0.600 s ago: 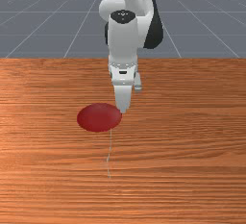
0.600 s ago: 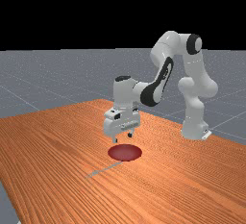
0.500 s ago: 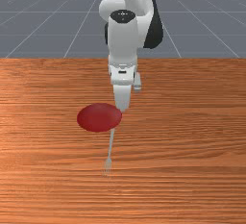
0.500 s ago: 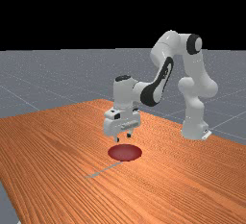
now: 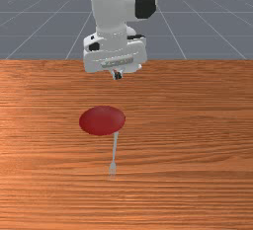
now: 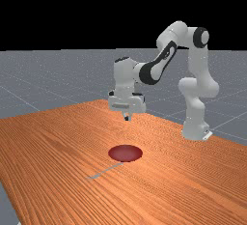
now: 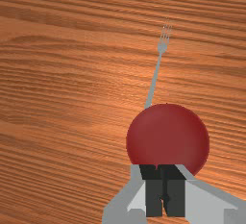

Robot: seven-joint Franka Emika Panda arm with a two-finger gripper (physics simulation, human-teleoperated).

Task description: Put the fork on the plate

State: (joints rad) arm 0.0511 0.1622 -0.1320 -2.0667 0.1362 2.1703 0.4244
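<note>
"One fork, nearest the front camera. Lies flat on the table, thin and silvery grey. Tines point toward that camera, away from the plate."

"And the handle?"

"Runs back to the plate's rim, leaning slightly to the front view's right. Its end meets the rim's outline. Whether it touches or slips beneath, I can't tell. In the far view the fork slants out from the plate, tines toward the far view's left."

"So it's on the wood, off the plate. Next item?"

"Plate. Dark red, round, lying on the table just behind the fork. The handle end reaches it right of its middle in the front view."

"Then the gripper?"

"Beyond the plate in the front view; raised in the air, well apart from plate and fork. Far view puts it above the plate, pointing down."

"Jaws?"

"Closed. Wrist view has the two dark-tipped fingers side by side, a thin seam between them, met on each other. They overlap the plate's edge there."

"Farther back?"

"White arm above and behind the gripper. Its base stands near the table's edge, toward the far view's right. Last, grey floor with pale grid lines."
</note>
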